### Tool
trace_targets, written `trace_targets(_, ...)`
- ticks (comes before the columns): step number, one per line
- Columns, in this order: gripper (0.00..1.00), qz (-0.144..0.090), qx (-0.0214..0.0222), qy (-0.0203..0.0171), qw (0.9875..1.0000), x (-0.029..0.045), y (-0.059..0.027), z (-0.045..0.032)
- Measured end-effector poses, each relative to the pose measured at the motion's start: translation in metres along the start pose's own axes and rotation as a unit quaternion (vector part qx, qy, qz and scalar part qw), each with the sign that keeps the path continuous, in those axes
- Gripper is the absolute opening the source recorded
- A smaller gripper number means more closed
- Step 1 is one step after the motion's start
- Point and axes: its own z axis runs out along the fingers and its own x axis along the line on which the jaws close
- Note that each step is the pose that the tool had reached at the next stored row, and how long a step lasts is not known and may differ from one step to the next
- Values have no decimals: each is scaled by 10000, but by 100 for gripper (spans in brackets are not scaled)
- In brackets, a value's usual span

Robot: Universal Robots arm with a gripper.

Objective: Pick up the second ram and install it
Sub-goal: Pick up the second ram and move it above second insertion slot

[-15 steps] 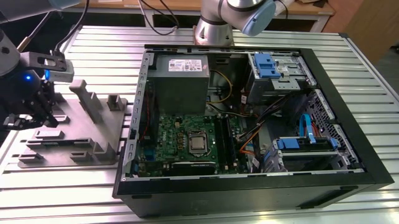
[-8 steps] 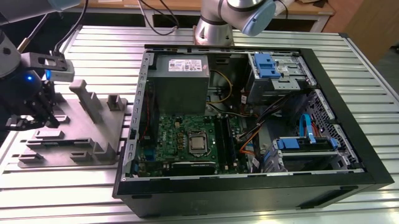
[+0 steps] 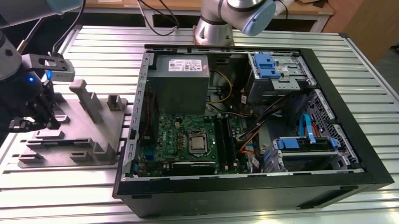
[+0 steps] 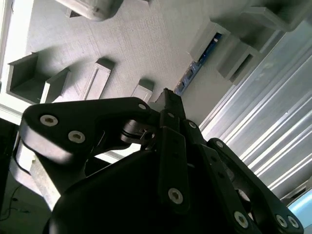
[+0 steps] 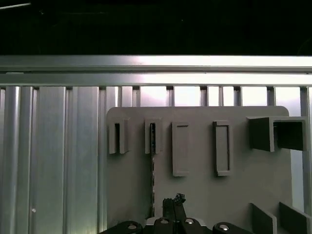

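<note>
The second ram (image 5: 152,170) is a thin dark stick standing on edge in a slot of the grey moulded tray (image 5: 200,195). In the second wrist view the ram (image 4: 200,63) shows blue-green between two grey holders. My gripper (image 5: 175,199) hovers over the tray just beside the stick, its fingertips (image 4: 168,100) pressed together with nothing between them. In the exterior view the gripper (image 3: 30,122) hangs over the tray (image 3: 81,140) at that view's left. The open computer case (image 3: 249,182) lies beside it, with the motherboard (image 3: 181,133) and CPU socket (image 3: 197,142) exposed.
Upright pegs and blocks (image 3: 84,100) rise from the tray near the gripper. The ribbed aluminium table (image 3: 74,196) carries everything. Inside the case are a power supply (image 3: 181,79), blue drive brackets (image 3: 268,65) and loose cables (image 3: 249,140). A second arm's base (image 3: 215,28) stands behind the case.
</note>
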Motion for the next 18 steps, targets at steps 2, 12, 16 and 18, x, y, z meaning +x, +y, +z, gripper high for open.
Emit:
trace_targets(2, 10, -31, 35, 0, 10000, 12, 6, 1)
trace_targets(12, 10, -134, 90, -1, 9999, 107, 61, 30)
trace_targets(16, 10, -154, 89, -1, 9998, 166, 71, 53)
trace_targets(18, 10, -161, 90, -1, 9998, 177, 73, 68)
